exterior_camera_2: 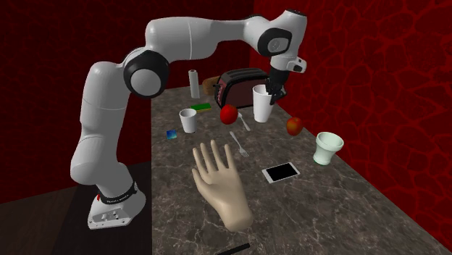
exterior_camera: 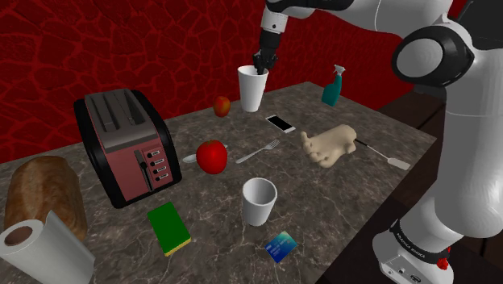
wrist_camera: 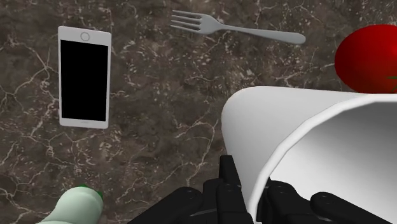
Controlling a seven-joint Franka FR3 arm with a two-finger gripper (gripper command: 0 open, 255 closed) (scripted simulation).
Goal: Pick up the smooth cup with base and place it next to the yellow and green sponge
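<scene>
The end effector [exterior_camera: 262, 66] [wrist_camera: 254, 198] grips the rim of a tall white cup [exterior_camera: 251, 93] [wrist_camera: 299, 127], one black finger inside the mouth and the other outside, with the wall pinched between them. The cup stands at the far side of the dark marbled counter [exterior_camera: 363, 185] in the shoulder view. Whether its foot is clear of the surface cannot be told. Just in front of the cup lie a phone [exterior_camera: 280, 123] [wrist_camera: 84, 76], a fork [exterior_camera: 258, 151] [wrist_camera: 235, 27] and a red apple [exterior_camera: 212, 156] [wrist_camera: 369, 57]. Farther out, a toaster [exterior_camera: 125, 145] stands on the shoulder view's left. A second, shorter cup [exterior_camera: 259, 202] stands near the front edge, and the sponge [exterior_camera: 169, 228] lies beside that cup, well apart from the held one.
</scene>
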